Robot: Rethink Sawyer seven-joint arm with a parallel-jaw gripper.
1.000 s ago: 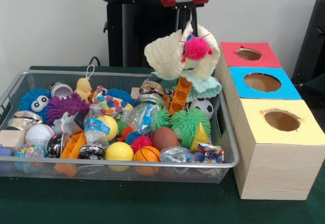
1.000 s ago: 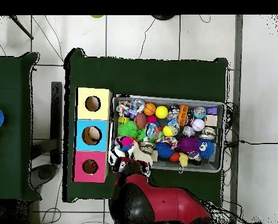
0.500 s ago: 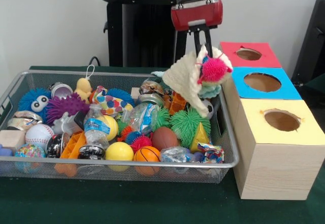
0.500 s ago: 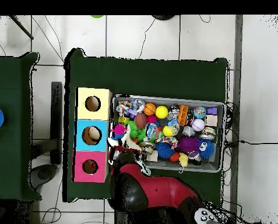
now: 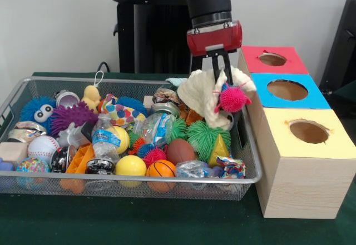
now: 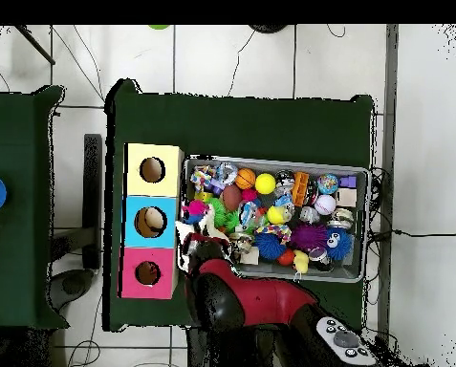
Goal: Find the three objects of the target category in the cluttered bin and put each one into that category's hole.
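The end effector (image 5: 225,75) hangs over the wire bin's (image 5: 167,185) edge nearest the boxes, clenched on a cream knitted cloth (image 5: 203,94) with a pink spiky ball (image 5: 233,98) caught against it. Both hang above the bin's toys, just beside the blue-topped box (image 5: 289,91) on the green counter (image 5: 111,223).

Front view low and close across the table (image 5: 167,228), overhead high, straight down, both sharing bin (image 5: 139,186) and boxes (image 6: 152,222)
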